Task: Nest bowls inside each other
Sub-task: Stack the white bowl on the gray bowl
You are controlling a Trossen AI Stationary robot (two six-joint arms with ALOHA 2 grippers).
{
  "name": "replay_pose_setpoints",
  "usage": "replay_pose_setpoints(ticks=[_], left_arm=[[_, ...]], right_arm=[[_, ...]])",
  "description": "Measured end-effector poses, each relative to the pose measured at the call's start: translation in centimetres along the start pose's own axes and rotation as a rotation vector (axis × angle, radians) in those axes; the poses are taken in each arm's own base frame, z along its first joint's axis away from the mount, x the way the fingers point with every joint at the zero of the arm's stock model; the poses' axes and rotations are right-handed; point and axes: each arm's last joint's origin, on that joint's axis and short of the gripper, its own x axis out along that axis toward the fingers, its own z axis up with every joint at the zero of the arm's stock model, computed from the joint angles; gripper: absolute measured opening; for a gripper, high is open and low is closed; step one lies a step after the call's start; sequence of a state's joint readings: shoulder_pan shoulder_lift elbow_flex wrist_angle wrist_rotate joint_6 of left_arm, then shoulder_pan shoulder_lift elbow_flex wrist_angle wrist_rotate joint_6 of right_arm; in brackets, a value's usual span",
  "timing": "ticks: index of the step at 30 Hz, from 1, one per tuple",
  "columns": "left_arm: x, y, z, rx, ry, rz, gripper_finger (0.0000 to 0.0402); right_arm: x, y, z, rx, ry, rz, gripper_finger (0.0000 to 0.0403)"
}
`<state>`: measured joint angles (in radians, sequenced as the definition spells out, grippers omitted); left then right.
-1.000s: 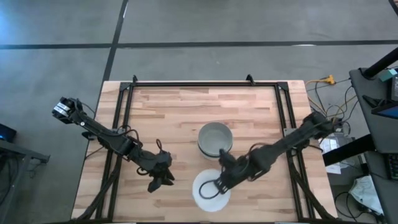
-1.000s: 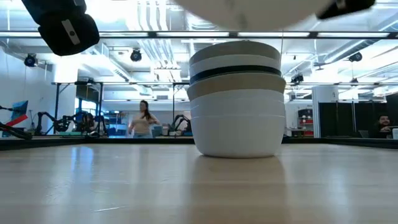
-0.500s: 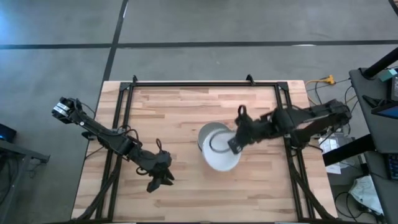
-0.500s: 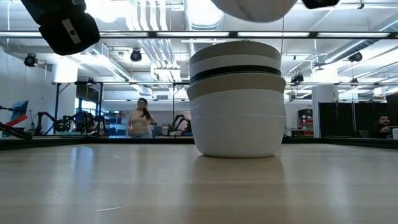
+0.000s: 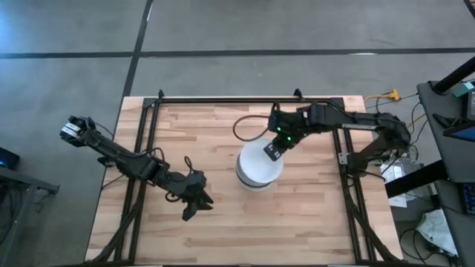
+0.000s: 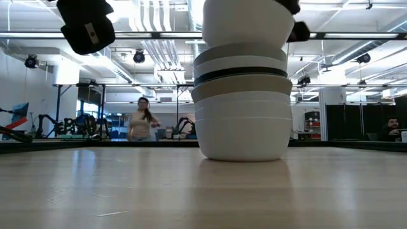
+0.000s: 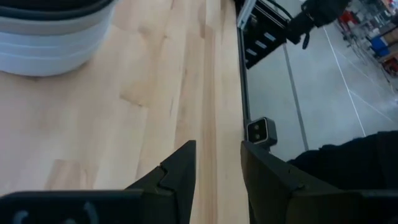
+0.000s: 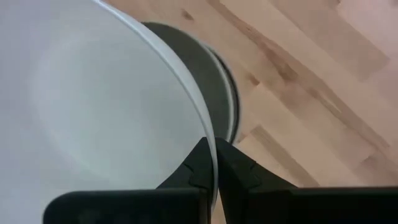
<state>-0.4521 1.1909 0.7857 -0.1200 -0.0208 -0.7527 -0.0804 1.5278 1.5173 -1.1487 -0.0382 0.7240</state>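
Observation:
A stack of nested bowls (image 5: 258,172) stands mid-table on its white bottom bowl (image 6: 241,130); above that show rims of grey, black, white and grey. One more white bowl (image 6: 248,22) is held over the stack, its base not yet down in the top grey bowl (image 8: 208,81). My right gripper (image 5: 272,153) is shut on this bowl at its far-right side. My left gripper (image 5: 194,205) hovers open left of the stack, near the table's near edge, touching nothing; its fingers (image 7: 180,168) stand apart over bare wood. The stack (image 7: 50,31) shows in its wrist view. My right gripper holds the top white bowl by its rim (image 8: 208,146), on the far-right side of the bowl. One finger is inside the bowl and one outside, pinching the wall. The fingers come from above, slanting in from the far right. The bowl stays upright, its base above the stack's top bowl.
Bare wooden tabletop (image 5: 200,133) lies all around the stack. A black metal frame (image 5: 237,99) runs along the table's far edge and sides. Cables and equipment (image 5: 445,141) stand off the right edge. A person (image 6: 141,121) stands far off in the room behind.
My right gripper has carried the white bowl from the table's near side toward the far edge, high over the stack, and still holds it there; the bowl is not yet in the top grey bowl. My left gripper has shifted slightly to the right.

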Motion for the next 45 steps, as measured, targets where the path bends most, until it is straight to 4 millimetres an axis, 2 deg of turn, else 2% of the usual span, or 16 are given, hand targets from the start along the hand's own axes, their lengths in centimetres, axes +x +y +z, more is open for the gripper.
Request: replay_pose_setpoints(ticks=[7,13,20,28,45], left_arm=[[0.0,0.2,0.2,-0.005,-0.017,0.018,0.0111],[0.0,0.3,0.3,-0.01,-0.024,0.025,0.0111],[0.0,0.4,0.4,-0.013,-0.027,0.027,0.0111],[0.0,0.4,0.4,-0.036,-0.027,0.028,0.0111],[0.0,0.5,0.4,-0.036,-0.025,0.03,0.0111]], right_arm=[[1.4,-0.9,1.6,-0.047,0.082,-0.003,0.0009],[1.9,-0.1,2.8,-0.124,0.158,-0.055,0.0009],[3.4,1.1,4.5,-0.196,0.192,-0.072,0.0009],[5.5,1.5,5.2,-0.249,0.262,-0.109,0.0009],[6.0,1.4,5.1,-0.304,0.283,-0.108,0.0009]])
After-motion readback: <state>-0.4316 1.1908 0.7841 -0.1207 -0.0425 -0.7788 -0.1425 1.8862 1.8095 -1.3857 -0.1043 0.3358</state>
